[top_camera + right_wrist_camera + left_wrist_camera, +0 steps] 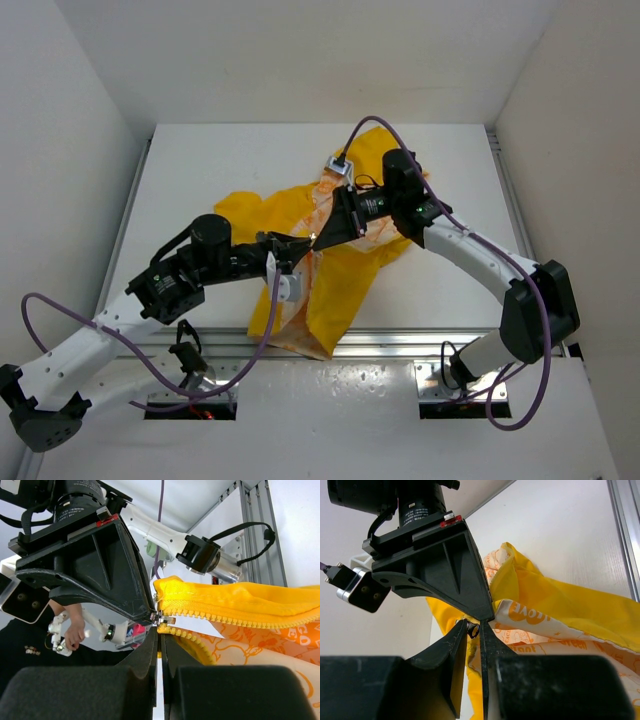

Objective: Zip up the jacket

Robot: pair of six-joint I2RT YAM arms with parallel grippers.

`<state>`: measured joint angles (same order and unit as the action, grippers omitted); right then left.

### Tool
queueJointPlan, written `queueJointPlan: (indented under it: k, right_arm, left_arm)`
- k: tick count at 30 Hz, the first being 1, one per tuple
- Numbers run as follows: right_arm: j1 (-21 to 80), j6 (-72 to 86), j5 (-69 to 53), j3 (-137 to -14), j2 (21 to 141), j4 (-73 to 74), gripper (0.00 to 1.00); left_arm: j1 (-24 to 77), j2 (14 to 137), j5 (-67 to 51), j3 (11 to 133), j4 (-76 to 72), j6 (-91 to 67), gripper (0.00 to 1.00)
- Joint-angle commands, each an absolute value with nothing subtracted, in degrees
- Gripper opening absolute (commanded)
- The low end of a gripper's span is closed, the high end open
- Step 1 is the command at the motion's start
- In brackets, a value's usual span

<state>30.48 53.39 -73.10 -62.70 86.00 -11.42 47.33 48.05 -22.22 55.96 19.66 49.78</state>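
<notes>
jacket (250, 212) centre: hidden beneath right end effector (318, 238)
zipper pull (473, 629): too small, grip unclear
jacket, 3 o'clock: cropped in wrist views

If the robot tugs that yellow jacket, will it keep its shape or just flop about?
Probably floppy: the jacket lies crumpled in folds on the table. Likely light for its size, since the right gripper holds its zipper edge up with just a fingertip pinch. Pushed, it would probably bunch up rather than slide whole.
</notes>
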Motion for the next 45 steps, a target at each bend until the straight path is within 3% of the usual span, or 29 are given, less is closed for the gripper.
queueJointPlan:
  k: [1, 17, 19, 27, 37, 40, 45]
  right_arm:
    - [31.12, 50.01, -75.67, -62.84, 84.73, -9.58, 0.00]
    - [31.99, 37.80, -73.92, -65.65, 83.94, 4.22, 0.00]
    - [32.08, 37.01, -73.13, -65.83, 84.02, 5.18, 0.00]
    - [32.08, 34.98, -72.69, -66.62, 83.58, 7.03, 0.00]
    - [32.17, 21.20, -70.93, -71.00, 82.97, 20.61, 0.00]
    - [32.17, 13.29, -70.49, -72.77, 82.88, 26.79, 0.00]
    - [32.69, 0.45, -68.04, -76.10, 82.53, 38.92, 0.00]
  left_arm:
    - [47.81, 47.81, -20.65, 57.22, 14.33, 49.39, 0.21]
    - [47.81, 48.34, -20.13, 58.36, 14.33, 47.46, 0.19]
    - [47.81, 48.34, -19.60, 58.36, 14.33, 47.98, 0.25]
    - [47.81, 48.87, -22.57, 58.89, 17.65, 47.99, 0.25]
    - [43.51, 49.57, -32.34, 65.64, 26.27, 35.27, 0.51]
    - [41.58, 52.27, -34.88, 68.37, 29.25, 31.39, 0.55]
    - [38.06, 58.70, -44.53, 75.92, 35.41, 24.53, 0.54]
